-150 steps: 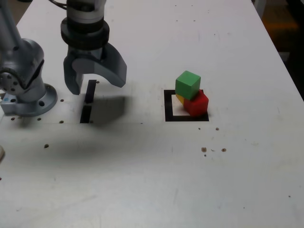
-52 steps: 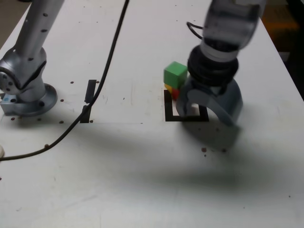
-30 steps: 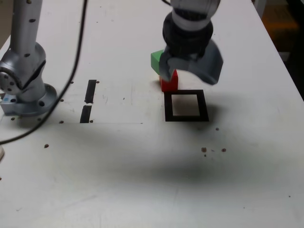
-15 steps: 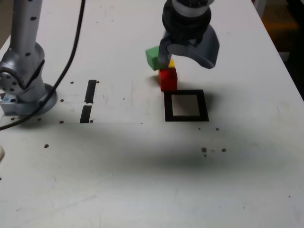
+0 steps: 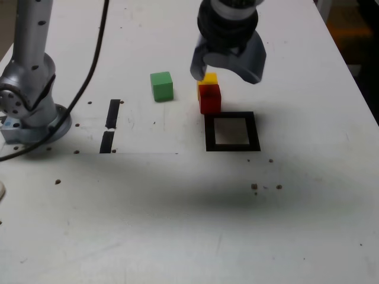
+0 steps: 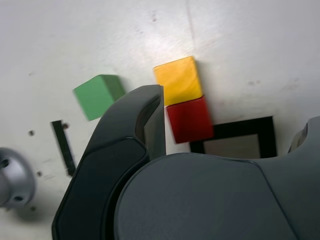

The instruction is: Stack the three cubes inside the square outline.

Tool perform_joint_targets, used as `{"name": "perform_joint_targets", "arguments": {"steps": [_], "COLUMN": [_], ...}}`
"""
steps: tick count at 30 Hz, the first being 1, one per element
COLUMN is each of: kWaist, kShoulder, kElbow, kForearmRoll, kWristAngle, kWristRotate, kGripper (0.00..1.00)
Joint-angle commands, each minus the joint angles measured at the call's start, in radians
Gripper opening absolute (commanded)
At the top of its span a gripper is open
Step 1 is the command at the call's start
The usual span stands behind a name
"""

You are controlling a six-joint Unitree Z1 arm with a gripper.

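Above the yellow cube (image 5: 208, 78) I hold the gripper (image 5: 228, 58) wide open and empty. Red cube (image 5: 209, 98) touches it, just outside the square outline (image 5: 232, 147); green cube (image 5: 161, 86) sits apart. Nothing is stacked; next I must grasp one cube.

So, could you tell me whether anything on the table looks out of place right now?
Yes. The square outline is empty, and all three cubes lie outside it, unstacked. The red cube and yellow cube sit side by side, touching, just beyond its far edge; the green cube lies apart toward the exterior view's left. The open tool holds nothing.
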Motion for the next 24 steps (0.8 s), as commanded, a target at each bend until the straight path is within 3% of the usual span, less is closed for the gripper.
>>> {"name": "perform_joint_targets", "arguments": {"steps": [1,4,8,15,18,24], "kWaist": [-0.005,-0.012,-0.031,-0.034,-0.016,0.012], "kShoulder": [-0.029,-0.061,-0.083,-0.085,-0.092,-0.099], "kElbow": [-0.013,-0.022,-0.032,0.090,0.184,0.267], "kForearmRoll": [0.063,0.119,0.126,0.015,-0.097,-0.237], "kWristAngle": [-0.027,-0.087,-0.183,-0.330,-0.362,-0.368], "kWristRotate": [0.000,0.001,-0.003,-0.072,-0.095,-0.101], "kGripper": [0.99,0.99,0.99,0.99,1.00,1.00]}}
